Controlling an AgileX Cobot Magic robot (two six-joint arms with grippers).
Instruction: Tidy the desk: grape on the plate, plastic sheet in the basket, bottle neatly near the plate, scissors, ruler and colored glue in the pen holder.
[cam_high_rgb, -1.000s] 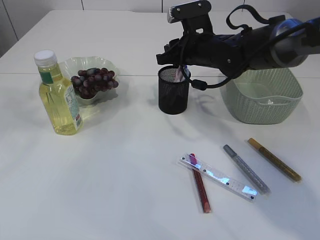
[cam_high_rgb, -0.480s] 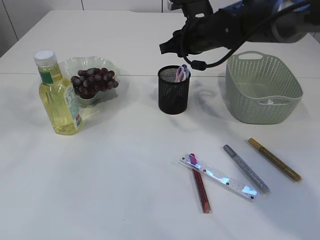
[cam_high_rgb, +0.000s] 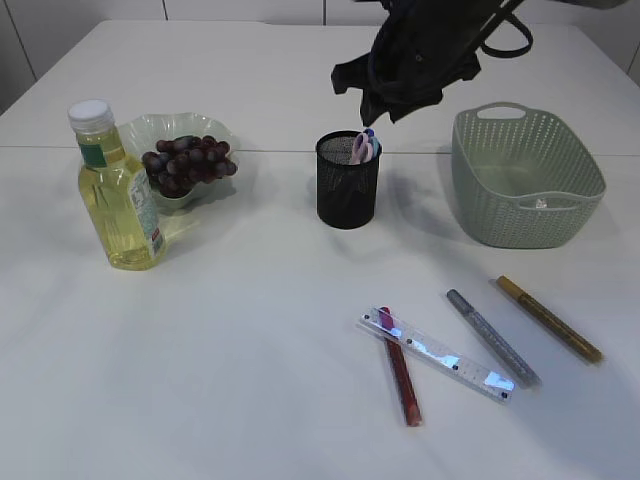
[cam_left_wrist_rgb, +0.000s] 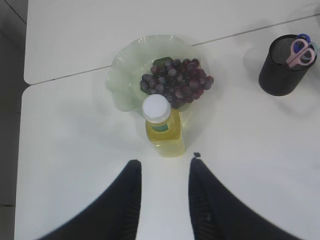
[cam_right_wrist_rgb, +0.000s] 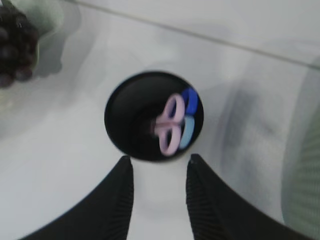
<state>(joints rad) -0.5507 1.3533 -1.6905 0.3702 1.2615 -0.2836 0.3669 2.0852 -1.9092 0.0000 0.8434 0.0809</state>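
The black mesh pen holder (cam_high_rgb: 348, 181) holds the pink-handled scissors (cam_high_rgb: 362, 146), also seen from above in the right wrist view (cam_right_wrist_rgb: 170, 125). My right gripper (cam_right_wrist_rgb: 159, 162) is open and empty, high above the holder; its arm (cam_high_rgb: 410, 60) shows at the top. The clear ruler (cam_high_rgb: 437, 354) lies across a red glue pen (cam_high_rgb: 400, 378), with silver (cam_high_rgb: 492, 338) and gold (cam_high_rgb: 549, 318) glue pens beside. Grapes (cam_high_rgb: 185, 162) sit on the green plate (cam_high_rgb: 150, 130). The yellow bottle (cam_high_rgb: 115, 190) stands next to it. My left gripper (cam_left_wrist_rgb: 164, 162) is open above the bottle (cam_left_wrist_rgb: 162, 125).
The green woven basket (cam_high_rgb: 527, 190) stands at the right with a bit of clear plastic sheet (cam_high_rgb: 540, 203) inside. A table seam runs behind the plate and holder. The pens and ruler lie at the front right.
My right arm has shifted a little sideways above the pen holder, leaving the scissors standing in it. Nothing else has moved.
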